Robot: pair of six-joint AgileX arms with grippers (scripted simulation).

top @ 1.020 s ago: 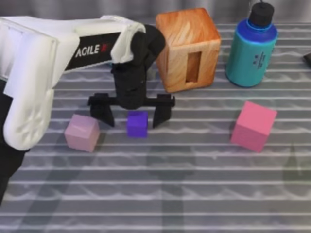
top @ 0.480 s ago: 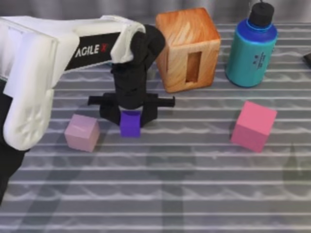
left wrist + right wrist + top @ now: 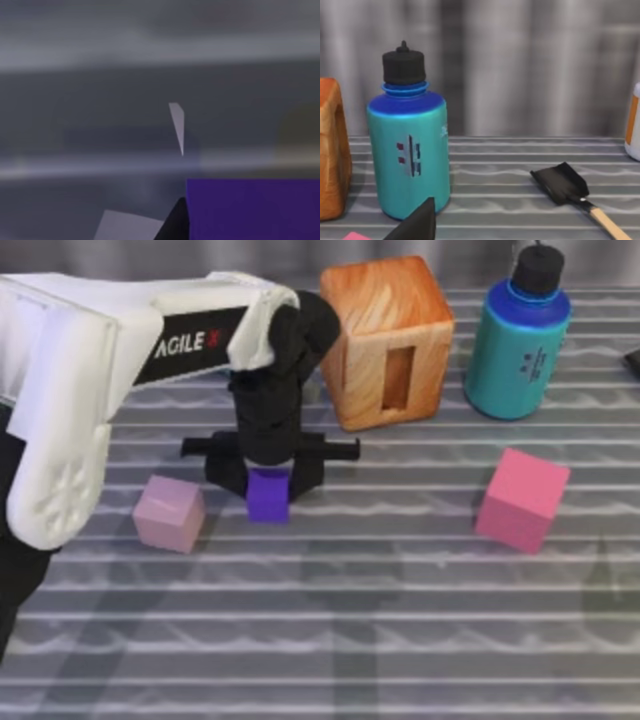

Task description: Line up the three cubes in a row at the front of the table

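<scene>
Left gripper clamped on the small purple cube, a gap away from its pale pink neighbour.

The left gripper (image 3: pixel 266 472) stands straight down over the purple cube (image 3: pixel 268 494), its fingers pressed to the cube's left and right faces, so its closing axis runs across the table (image 3: pixel 400 640). The pale pink cube (image 3: pixel 169 512) sits just to the cube's left, near but apart and slightly nearer the front. The hot pink cube (image 3: pixel 522 498) lies well off to the right, turned a little askew. All three sit mid-table, so the row, I judge, calls for carrying the purple cube forward. The orange block (image 3: pixel 387 338) and teal bottle (image 3: pixel 517 335) stand behind. The right arm is out of the top view; whether its fingers are open or closed cannot be told.
</scene>
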